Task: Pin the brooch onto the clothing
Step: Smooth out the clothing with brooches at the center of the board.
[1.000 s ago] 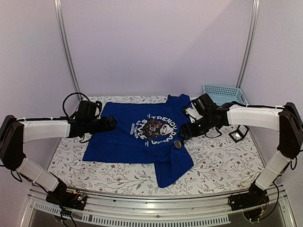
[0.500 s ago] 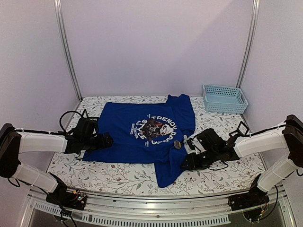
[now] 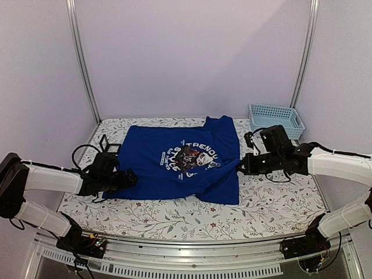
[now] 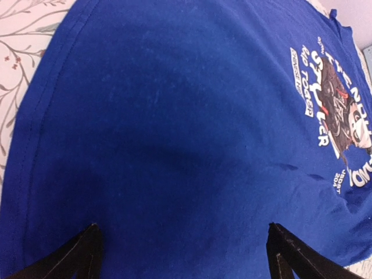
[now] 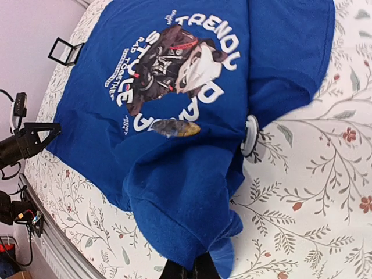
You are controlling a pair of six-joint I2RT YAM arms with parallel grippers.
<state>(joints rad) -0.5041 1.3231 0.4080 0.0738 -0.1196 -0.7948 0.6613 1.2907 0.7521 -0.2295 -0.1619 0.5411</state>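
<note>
The clothing [image 3: 174, 160], a royal-blue T-shirt with a round panda print [image 5: 168, 64], lies spread on the floral table. An oval brown brooch [image 5: 177, 128] rests on the shirt just below the print. At the shirt's right side my right gripper [image 3: 240, 167] is shut on a bunched fold of blue fabric [image 5: 192, 232], and its fingertips [image 5: 180, 272] barely show under the cloth. My left gripper [image 3: 124, 178] hovers open over the shirt's left part [image 4: 174, 145], with its fingers [image 4: 84, 253] wide apart and nothing between them.
A light-blue basket [image 3: 276, 120] stands at the back right. A small black square frame [image 3: 106, 143] lies left of the shirt. A white round disc [image 5: 251, 135] peeks out from under the shirt's right edge. Metal posts stand at both back corners.
My right gripper swung from the front of the shirt to its right side and shut on the fabric. The hanging front flap now lies pulled in. The left arm came down and toward the front.
</note>
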